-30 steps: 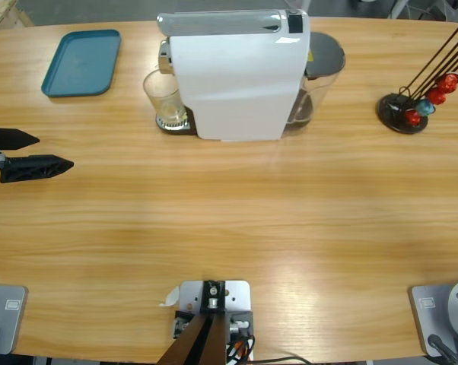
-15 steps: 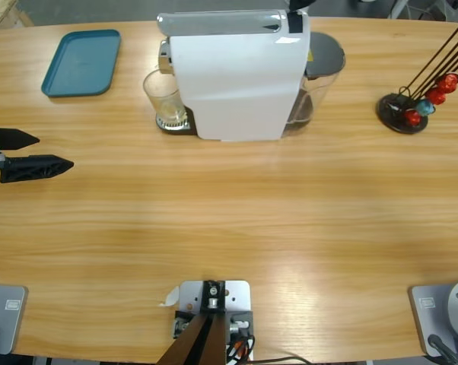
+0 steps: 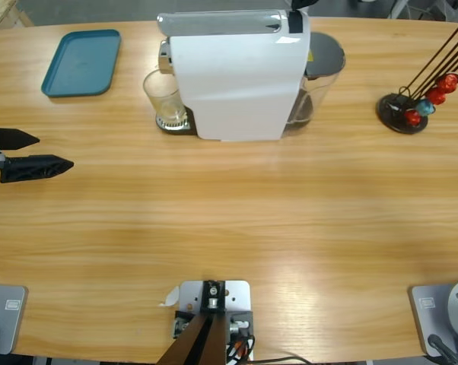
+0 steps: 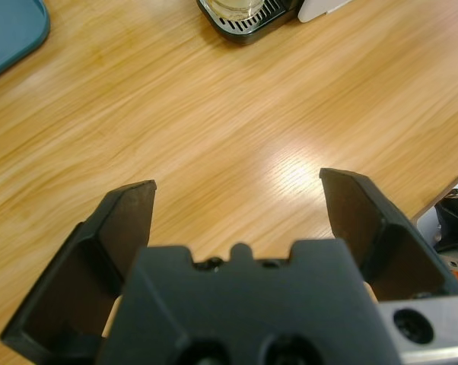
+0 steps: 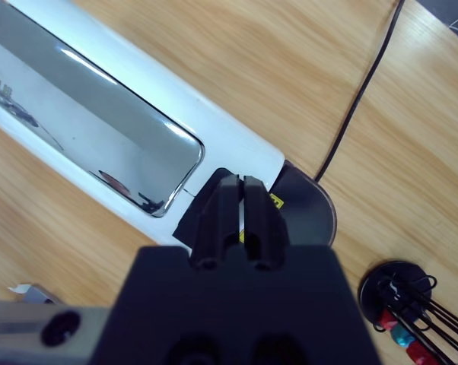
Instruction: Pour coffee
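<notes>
A white coffee machine point(image 3: 236, 76) stands at the back middle of the table. A clear glass point(image 3: 165, 97) sits under its spout on the drip tray point(image 4: 248, 23); the glass looks pale inside. The coffee is out of view. My left gripper point(image 3: 55, 151) hovers open over bare wood at the table's left edge, well short of the glass point(image 4: 236, 6). In its own wrist view the left gripper point(image 4: 240, 190) holds nothing. My right gripper point(image 5: 242, 182) is shut, its tips over the black rear end of the machine's top point(image 5: 100, 122). Only its black tip point(image 3: 299, 4) shows in the high view.
A teal tray point(image 3: 82, 62) lies at the back left. A black capsule stand point(image 3: 411, 106) with red and blue capsules is at the back right. The machine's water tank point(image 3: 320, 76) sticks out on its right, and a black cable point(image 5: 366, 84) runs behind it.
</notes>
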You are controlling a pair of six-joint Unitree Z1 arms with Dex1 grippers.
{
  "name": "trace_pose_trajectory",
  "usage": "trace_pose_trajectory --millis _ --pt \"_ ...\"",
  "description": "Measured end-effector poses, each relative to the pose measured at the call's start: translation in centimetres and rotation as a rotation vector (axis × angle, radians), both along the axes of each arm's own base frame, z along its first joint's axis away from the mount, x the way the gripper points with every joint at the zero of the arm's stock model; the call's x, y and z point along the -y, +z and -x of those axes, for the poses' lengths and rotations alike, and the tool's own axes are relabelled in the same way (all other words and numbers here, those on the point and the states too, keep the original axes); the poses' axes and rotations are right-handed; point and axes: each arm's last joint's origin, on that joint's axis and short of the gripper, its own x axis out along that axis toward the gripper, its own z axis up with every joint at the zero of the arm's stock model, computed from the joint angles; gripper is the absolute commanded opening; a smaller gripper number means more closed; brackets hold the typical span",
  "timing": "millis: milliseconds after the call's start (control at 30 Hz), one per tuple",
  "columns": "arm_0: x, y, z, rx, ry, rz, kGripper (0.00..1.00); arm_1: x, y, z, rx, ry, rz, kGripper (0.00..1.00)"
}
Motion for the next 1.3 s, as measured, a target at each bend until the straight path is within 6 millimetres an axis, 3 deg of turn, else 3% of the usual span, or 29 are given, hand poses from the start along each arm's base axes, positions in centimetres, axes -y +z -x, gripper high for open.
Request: trace_pose_trajectory --millis 567,600,633,667,700,833,967,1067,1167,1300 --pt "0.0 0.0 0.0 0.0 0.0 0.0 0.945 0.7 -0.1 1.0 0.012 -0.013 -0.018 0.0" --pt "0.0 0.0 0.0 0.0 0.0 0.0 0.945 0.7 0.0 1.0 0.015 -0.014 -0.018 0.073" --pt "0.0 0.0 0.0 0.0 0.0 0.0 0.945 0.8 0.0 1.0 0.018 -0.016 -0.014 0.58" --pt "0.0 0.0 0.0 0.0 0.0 0.0 0.945 0.8 0.1 1.0 0.024 -0.021 -0.007 0.892" --pt "0.0 0.0 0.0 0.0 0.0 0.0 0.945 0.9 0.4 1.1 0.031 -0.028 0.002 0.992" --pt "0.0 0.0 0.0 0.0 0.0 0.0 0.953 1.8 2.2 2.1 0.072 -0.046 0.009 1.0" --pt "0.0 0.0 0.0 0.001 0.0 0.001 0.975 4.1 4.9 6.0 0.131 -0.062 -0.024 1.0" --pt "0.0 0.0 0.0 0.004 -0.003 0.0 0.987 5.0 3.6 9.7 0.106 -0.04 -0.029 1.0" --pt "0.0 -0.1 0.0 0.007 -0.006 -0.001 0.987 5.7 1.1 13.0 0.075 -0.029 -0.046 1.0" --pt "0.0 -0.1 0.1 0.009 -0.016 0.003 0.987 7.2 -1.8 16.3 0.063 -0.017 -0.104 1.0"
